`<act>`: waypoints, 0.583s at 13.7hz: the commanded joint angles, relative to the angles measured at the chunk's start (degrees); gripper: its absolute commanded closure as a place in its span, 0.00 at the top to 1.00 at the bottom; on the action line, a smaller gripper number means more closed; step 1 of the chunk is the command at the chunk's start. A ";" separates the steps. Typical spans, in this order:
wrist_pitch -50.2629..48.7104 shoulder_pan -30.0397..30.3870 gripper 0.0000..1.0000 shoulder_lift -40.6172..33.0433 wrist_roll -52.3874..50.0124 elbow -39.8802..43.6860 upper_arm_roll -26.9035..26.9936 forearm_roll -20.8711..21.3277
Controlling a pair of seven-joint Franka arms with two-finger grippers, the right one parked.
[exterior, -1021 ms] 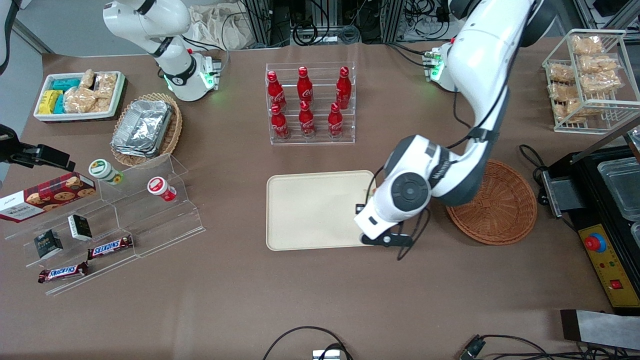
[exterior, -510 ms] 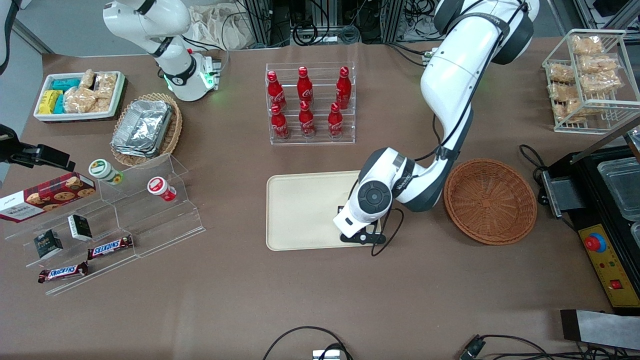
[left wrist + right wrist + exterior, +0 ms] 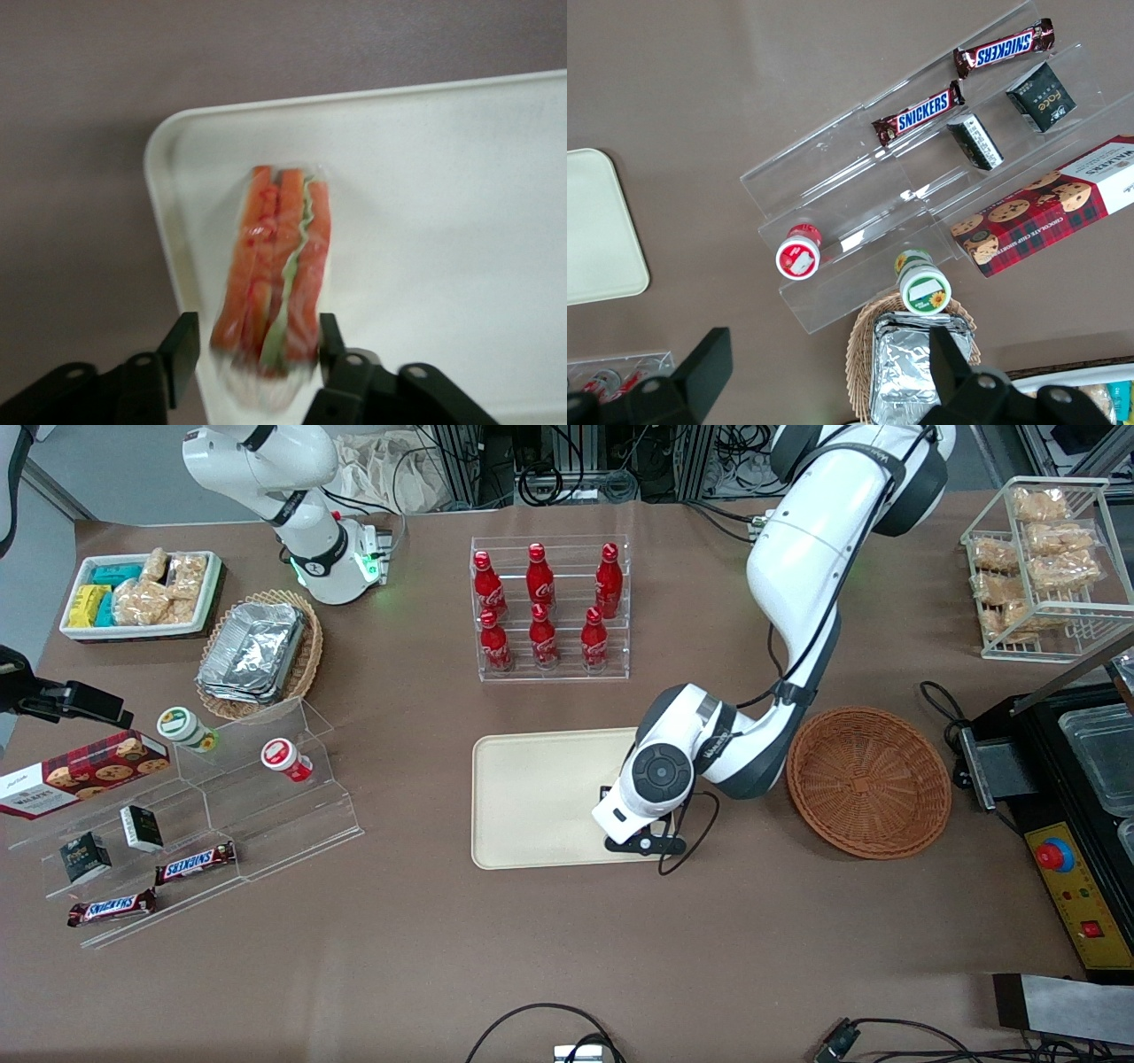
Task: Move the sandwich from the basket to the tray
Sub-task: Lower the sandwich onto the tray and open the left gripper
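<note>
The sandwich [image 3: 279, 266], with red-orange and green filling facing the wrist camera, stands on the cream tray [image 3: 443, 177] close to a rounded corner. My left gripper [image 3: 255, 341] straddles it, open, with a gap showing between one finger [image 3: 182, 345] and the bread. In the front view the gripper [image 3: 633, 828] is low over the tray [image 3: 532, 797], at the end beside the round reddish-brown basket [image 3: 868, 779]. The arm hides the sandwich there. The basket holds nothing.
A clear rack of red cola bottles [image 3: 545, 611] stands farther from the front camera than the tray. An acrylic step shelf with snacks [image 3: 204, 815] and a foil-tray basket [image 3: 257, 651] lie toward the parked arm's end. A black machine [image 3: 1072, 797] stands beside the basket.
The arm moved down and a little sideways over the tray's end by the basket, uncovering the rest of the basket. In the last half second it has barely moved.
</note>
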 commanded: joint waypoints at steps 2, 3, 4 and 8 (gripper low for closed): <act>-10.81 2.76 1.00 -9.08 -0.65 -1.76 0.98 1.01; -13.02 3.99 1.00 -11.45 -0.65 -2.28 0.98 1.01; -14.69 5.22 1.00 -14.25 -0.30 -3.42 1.06 1.10; -12.87 13.21 1.00 -29.71 2.77 -18.77 1.06 1.80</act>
